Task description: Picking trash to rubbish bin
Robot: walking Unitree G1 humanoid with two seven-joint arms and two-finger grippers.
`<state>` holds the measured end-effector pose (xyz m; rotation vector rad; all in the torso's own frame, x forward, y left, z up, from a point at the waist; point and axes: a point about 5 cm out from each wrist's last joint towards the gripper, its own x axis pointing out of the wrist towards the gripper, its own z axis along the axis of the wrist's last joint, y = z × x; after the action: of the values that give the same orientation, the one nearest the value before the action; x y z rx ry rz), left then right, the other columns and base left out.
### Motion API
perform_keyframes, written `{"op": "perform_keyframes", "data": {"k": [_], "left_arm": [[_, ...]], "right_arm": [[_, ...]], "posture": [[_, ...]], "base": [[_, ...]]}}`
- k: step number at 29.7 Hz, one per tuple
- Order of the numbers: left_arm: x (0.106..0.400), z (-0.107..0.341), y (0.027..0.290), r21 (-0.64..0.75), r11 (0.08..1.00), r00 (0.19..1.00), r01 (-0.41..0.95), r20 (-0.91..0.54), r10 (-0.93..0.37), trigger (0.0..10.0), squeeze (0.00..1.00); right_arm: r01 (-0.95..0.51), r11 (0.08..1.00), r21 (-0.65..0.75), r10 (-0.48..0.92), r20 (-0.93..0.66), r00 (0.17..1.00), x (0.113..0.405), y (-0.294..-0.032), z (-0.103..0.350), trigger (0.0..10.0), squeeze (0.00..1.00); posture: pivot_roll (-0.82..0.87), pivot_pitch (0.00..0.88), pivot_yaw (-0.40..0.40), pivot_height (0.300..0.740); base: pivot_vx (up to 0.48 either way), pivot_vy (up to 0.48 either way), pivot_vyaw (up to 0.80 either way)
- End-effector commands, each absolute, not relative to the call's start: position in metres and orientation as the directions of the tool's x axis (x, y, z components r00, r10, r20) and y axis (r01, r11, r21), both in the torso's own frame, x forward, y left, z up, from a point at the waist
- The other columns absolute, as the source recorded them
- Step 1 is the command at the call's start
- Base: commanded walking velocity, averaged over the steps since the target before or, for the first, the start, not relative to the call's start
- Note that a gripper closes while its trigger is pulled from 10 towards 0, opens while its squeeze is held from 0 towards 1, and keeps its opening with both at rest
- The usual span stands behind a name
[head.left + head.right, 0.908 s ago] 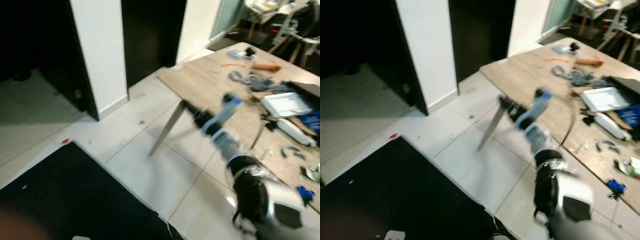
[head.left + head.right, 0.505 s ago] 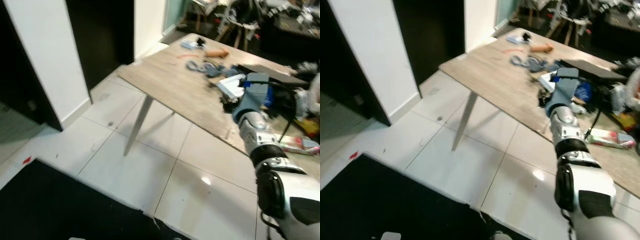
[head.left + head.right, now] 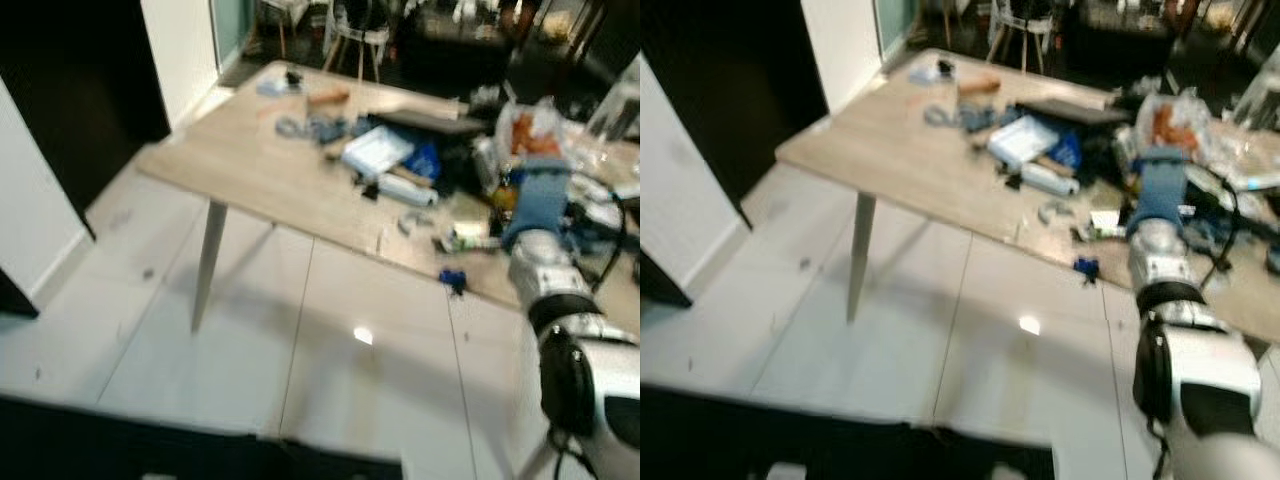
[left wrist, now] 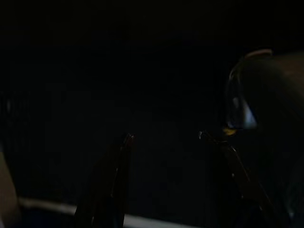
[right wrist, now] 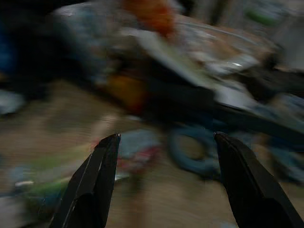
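Bench (image 3: 900,150) light wood-grain w/ grey leg (image 3: 860,255); floor (image 3: 890,340) white tile, dark grout; right arm (image 3: 1160,200) blue cuff, silver beyond; bag (image 3: 1170,120) beside it clear, orange inside.

Evenly lit from overhead, with one small glare spot on the glossy white floor tiles (image 3: 363,336) and soft shadow beneath the light wooden table (image 3: 260,165). Motion-blurred throughout; left wrist view nearly black, right wrist view heavily smeared.
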<state>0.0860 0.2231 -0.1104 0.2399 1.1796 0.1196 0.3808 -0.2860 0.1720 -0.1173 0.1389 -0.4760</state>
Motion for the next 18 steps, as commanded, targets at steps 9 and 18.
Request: {"op": "perform_keyframes", "data": {"k": [9, 18], "left_arm": [[0.079, -0.113, 0.220, 0.235, 0.971, 0.357, 0.053, -0.912, 0.202, 10.0, 0.00], [0.064, -0.115, 0.220, 0.233, 0.970, 0.331, 0.065, -0.922, 0.199, 10.0, 0.00]], "right_arm": [[0.310, 0.887, 0.342, -0.262, -0.180, 0.948, 0.387, -0.253, 0.154, 10.0, 0.00], [0.271, 0.902, 0.336, -0.190, -0.254, 0.948, 0.389, -0.229, 0.139, 10.0, 0.00]], "posture": [[0.13, 0.048, -0.018, 0.740], [0.14, 0.083, -0.003, 0.740]], "base": [[0.000, 0.000, 0.00], [0.000, 0.000, 0.00]]}}
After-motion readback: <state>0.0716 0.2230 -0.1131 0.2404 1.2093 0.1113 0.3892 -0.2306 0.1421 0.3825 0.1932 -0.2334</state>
